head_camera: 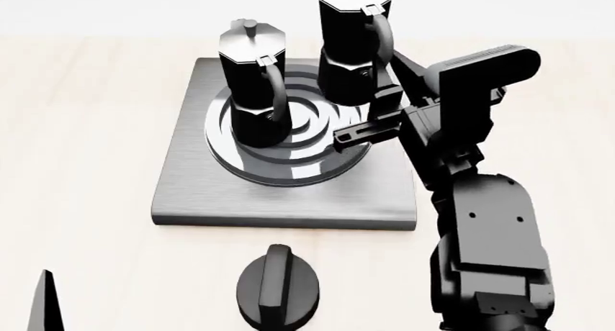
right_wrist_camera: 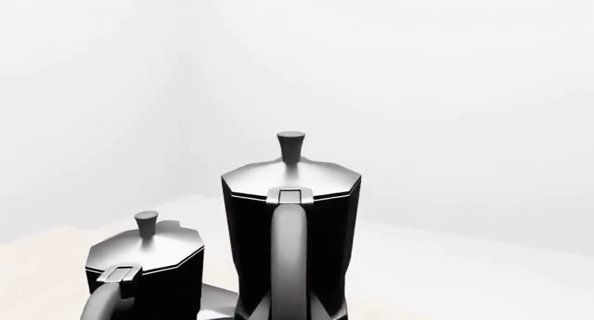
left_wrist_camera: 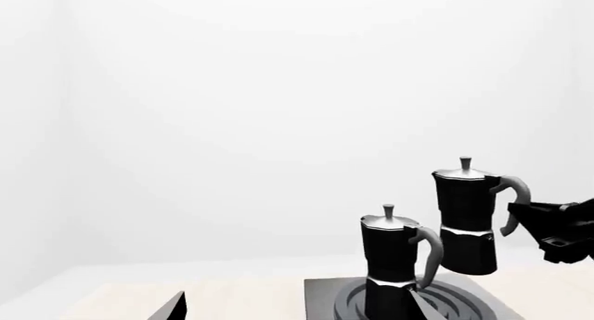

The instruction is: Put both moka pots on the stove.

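Note:
One moka pot (head_camera: 255,86) stands upright on the burner rings of the stove (head_camera: 288,201). My right gripper (head_camera: 384,101) is shut on the curved handle of the second moka pot (head_camera: 353,47) and holds it upright, raised over the stove's far right part, close beside the first. The right wrist view shows the held pot (right_wrist_camera: 289,222) up close and the standing pot (right_wrist_camera: 147,264) beside it. The left wrist view shows both pots, standing (left_wrist_camera: 390,264) and held (left_wrist_camera: 464,222), with the right gripper (left_wrist_camera: 557,229) on the handle. My left gripper (left_wrist_camera: 297,313) is open and empty, away from the stove.
A squat round black knob (head_camera: 281,288) sits on the light wooden table (head_camera: 86,129) just in front of the stove. One left fingertip (head_camera: 43,306) shows at the front left. My right arm (head_camera: 490,230) reaches along the stove's right side.

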